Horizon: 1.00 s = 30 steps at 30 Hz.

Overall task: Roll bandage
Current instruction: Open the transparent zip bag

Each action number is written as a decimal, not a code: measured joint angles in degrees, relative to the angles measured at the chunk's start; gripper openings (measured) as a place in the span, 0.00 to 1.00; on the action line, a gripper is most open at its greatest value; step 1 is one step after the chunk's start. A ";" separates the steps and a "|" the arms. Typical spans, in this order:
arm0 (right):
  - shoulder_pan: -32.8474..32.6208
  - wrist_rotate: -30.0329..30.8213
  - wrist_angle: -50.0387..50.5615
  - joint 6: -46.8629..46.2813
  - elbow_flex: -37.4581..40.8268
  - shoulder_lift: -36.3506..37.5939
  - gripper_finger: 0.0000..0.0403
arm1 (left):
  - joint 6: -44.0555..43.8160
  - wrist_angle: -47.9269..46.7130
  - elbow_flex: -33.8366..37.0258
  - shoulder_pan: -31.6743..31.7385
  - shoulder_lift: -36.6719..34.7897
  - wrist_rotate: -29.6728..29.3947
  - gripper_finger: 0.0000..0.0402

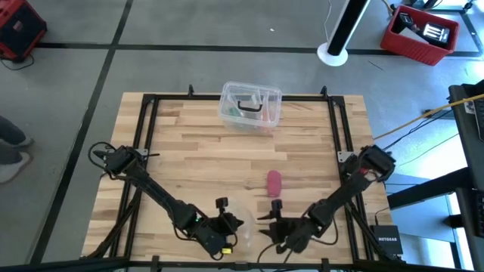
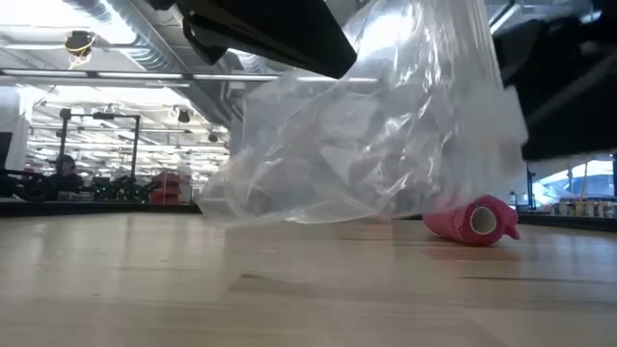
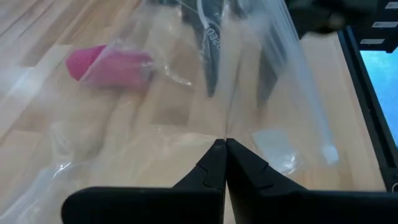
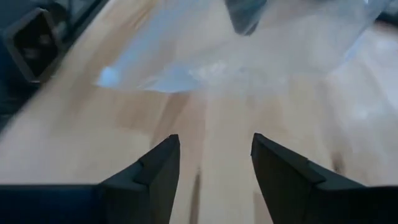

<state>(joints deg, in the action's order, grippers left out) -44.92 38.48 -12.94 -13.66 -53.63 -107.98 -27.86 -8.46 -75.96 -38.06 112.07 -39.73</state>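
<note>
The bandage (image 1: 274, 182), already a small stubby pink roll, lay on its side on the wooden table (image 1: 197, 151), right of centre and apart from both arms. At the near edge, the left gripper (image 3: 220, 147) was clenched on a crumpled clear plastic wrapper (image 2: 366, 125), holding it up off the table. Just to its right, the right gripper (image 4: 214, 149) stood released, with nothing between its fingers. A clear plastic box (image 1: 250, 106) sat at the far side. The roll looked light, soft and squashy, likely to unwind if pinched at its loose end; a gentle hold across its round middle seemed safest.
</note>
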 joint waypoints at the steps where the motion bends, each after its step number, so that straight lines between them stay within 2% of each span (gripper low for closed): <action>1: 0.42 1.82 -4.20 2.09 1.10 -1.13 0.50 | -0.02 0.03 0.00 0.07 0.00 0.05 0.00; 3: 0.95 3.76 -9.93 6.40 1.84 -2.81 0.50 | -0.20 0.04 0.00 0.17 0.00 0.08 0.00; 7: 1.94 3.34 -17.36 15.62 0.63 -4.29 0.48 | -0.91 0.39 0.00 0.23 0.02 0.14 0.00; 12: 2.83 2.55 -18.84 19.24 -1.68 -4.35 0.40 | -1.82 0.60 0.00 0.23 0.04 0.16 0.00; 15: 4.06 1.02 -19.02 19.41 -2.09 -4.38 0.31 | -1.79 0.64 0.00 0.23 0.04 0.16 0.00; 20: 5.28 -0.81 -18.11 19.06 -2.24 -4.38 0.05 | -1.78 0.17 0.02 0.17 0.07 0.14 0.00; 21: 5.20 -0.25 -18.04 19.94 -2.24 -4.38 0.03 | -1.78 0.05 0.01 0.02 0.07 0.21 0.00; 25: 3.31 1.90 -16.34 20.11 -2.24 -3.36 0.02 | -2.79 -2.11 0.00 -1.11 0.07 0.18 0.00; 30: 1.29 4.17 -11.45 16.87 -2.27 -1.36 0.01 | -8.31 -7.50 0.01 -3.00 0.07 0.17 0.00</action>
<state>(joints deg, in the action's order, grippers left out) -43.63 42.65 -24.40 3.22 -55.90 -109.34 -36.17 -15.96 -75.96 -41.06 112.14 -39.56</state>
